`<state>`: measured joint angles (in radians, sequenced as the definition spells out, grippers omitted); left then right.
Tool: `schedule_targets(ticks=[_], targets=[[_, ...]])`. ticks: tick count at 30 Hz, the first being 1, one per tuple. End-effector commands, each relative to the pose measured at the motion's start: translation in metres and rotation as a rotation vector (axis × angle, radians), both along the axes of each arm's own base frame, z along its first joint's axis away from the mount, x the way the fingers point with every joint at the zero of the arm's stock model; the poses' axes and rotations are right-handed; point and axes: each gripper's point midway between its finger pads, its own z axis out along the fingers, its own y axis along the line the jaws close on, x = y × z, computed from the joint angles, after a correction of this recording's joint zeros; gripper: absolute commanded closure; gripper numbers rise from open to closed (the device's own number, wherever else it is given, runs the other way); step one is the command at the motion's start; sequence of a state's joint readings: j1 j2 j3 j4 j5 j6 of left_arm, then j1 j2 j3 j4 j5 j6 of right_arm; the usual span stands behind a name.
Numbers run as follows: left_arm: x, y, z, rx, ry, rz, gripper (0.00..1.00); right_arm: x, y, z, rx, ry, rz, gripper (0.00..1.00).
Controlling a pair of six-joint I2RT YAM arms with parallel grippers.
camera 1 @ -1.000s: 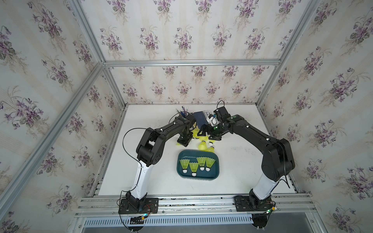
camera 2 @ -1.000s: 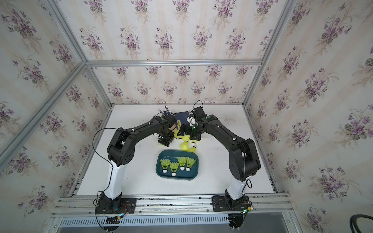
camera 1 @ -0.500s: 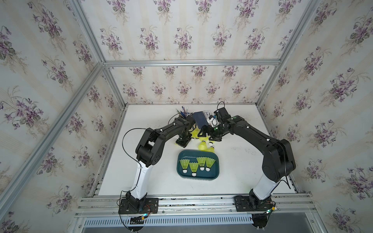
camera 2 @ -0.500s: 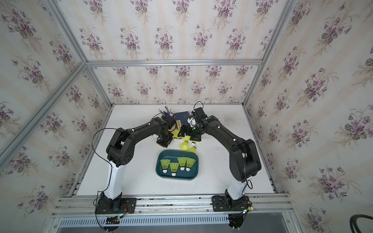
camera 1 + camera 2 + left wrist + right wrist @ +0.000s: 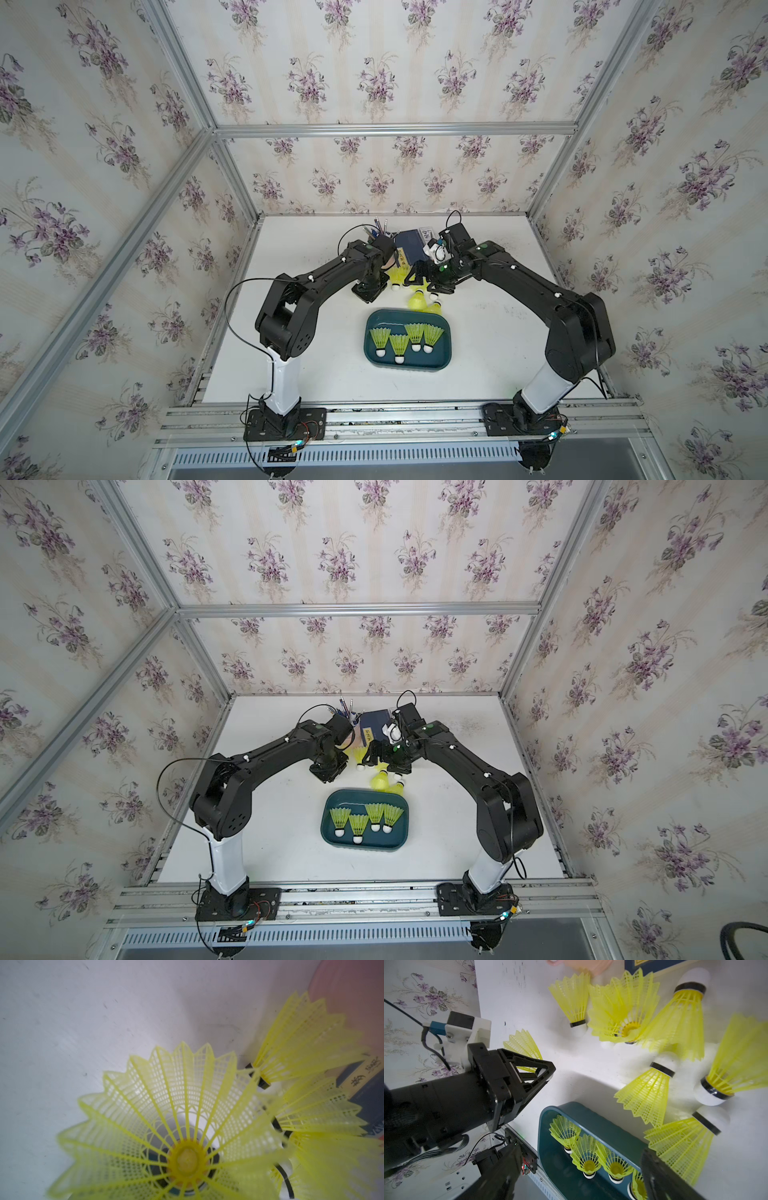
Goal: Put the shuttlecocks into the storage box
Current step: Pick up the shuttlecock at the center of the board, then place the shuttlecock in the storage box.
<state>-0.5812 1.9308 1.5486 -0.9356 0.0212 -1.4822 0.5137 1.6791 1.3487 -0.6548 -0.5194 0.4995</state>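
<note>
Several neon yellow-green shuttlecocks stand tip-down in the dark teal storage box. Several more lie loose on the white table behind it. My left gripper is shut on the white tip of one shuttlecock, whose open skirt fills the left wrist view and hides the fingers. My right gripper hangs open just above the loose pile, with nothing between its fingers.
A pink pen cup with pens and a dark blue book stand right behind the loose shuttlecocks. Flowered walls with metal posts close in the table on three sides. The two grippers are close together.
The left gripper has closed on a shuttlecock and shifted slightly left. The right gripper has barely moved and stays open.
</note>
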Motion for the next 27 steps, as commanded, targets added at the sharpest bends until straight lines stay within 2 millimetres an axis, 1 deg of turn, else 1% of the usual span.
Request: schedule_targets(ticks=[1,2,3,7,10,12,15,20,23,27], targets=[[-0.006,0.01,0.021,0.05,-0.034,-0.122,0.72,-0.001,0.006,0.009,0.017,-0.017,-0.012,0.08],[-0.008,0.011,0.027,0.056,-0.044,-0.155,0.72,-0.002,0.004,0.009,0.014,-0.016,-0.023,0.08],[-0.01,0.01,0.034,0.053,-0.057,-0.191,0.72,-0.013,0.013,0.01,0.013,-0.017,0.005,0.08],[-0.021,0.004,0.054,0.039,-0.104,-0.341,0.72,-0.027,0.013,0.013,0.004,-0.01,-0.01,0.09],[-0.034,-0.007,0.068,0.005,-0.148,-0.459,0.72,-0.037,0.005,0.015,-0.017,-0.007,-0.04,0.09],[-0.045,-0.016,0.078,-0.011,-0.185,-0.541,0.71,-0.044,-0.005,0.016,-0.036,-0.004,-0.069,0.1],[-0.063,-0.029,0.088,-0.05,-0.223,-0.649,0.72,-0.057,-0.021,0.017,-0.064,0.004,-0.11,0.1],[-0.098,-0.057,0.092,-0.142,-0.285,-0.811,0.71,-0.087,-0.05,0.009,-0.123,0.034,-0.165,0.11],[-0.119,-0.073,0.088,-0.202,-0.314,-0.879,0.72,-0.105,-0.064,0.001,-0.156,0.054,-0.183,0.11],[-0.139,-0.094,0.083,-0.253,-0.356,-0.953,0.72,-0.129,-0.073,-0.009,-0.168,0.092,-0.181,0.12]])
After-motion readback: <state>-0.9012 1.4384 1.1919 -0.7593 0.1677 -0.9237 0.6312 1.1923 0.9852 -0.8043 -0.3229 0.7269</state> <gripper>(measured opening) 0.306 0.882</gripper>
